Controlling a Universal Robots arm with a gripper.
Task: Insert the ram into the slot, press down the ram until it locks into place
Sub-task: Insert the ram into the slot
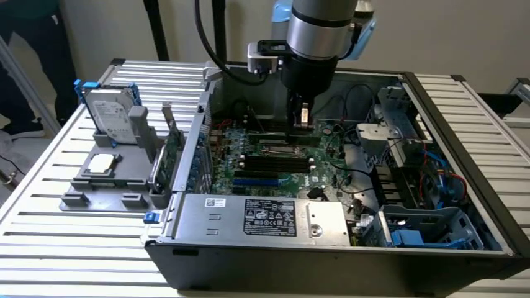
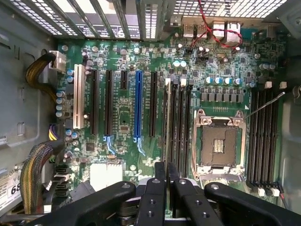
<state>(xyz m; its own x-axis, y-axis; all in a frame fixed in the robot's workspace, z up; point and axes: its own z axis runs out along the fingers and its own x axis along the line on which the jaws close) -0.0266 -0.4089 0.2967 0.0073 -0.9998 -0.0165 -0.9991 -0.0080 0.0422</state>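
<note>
Gripper (image 2: 167, 167) fingers squeezed close, pinching the ram stick (image 2: 167, 122) upright in its slot (image 2: 168, 83), just beyond the processor socket (image 2: 218, 146). Light, stiff, brittle board; hold by the bare top edge.

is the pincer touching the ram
Touching. In the wrist view the ram runs edge-on into the pincer, whose two fingers clamp it from either side.

Pale wall (image 1: 463, 37), slatted metal table (image 1: 49, 248); dark poles (image 1: 153, 25) behind
</note>
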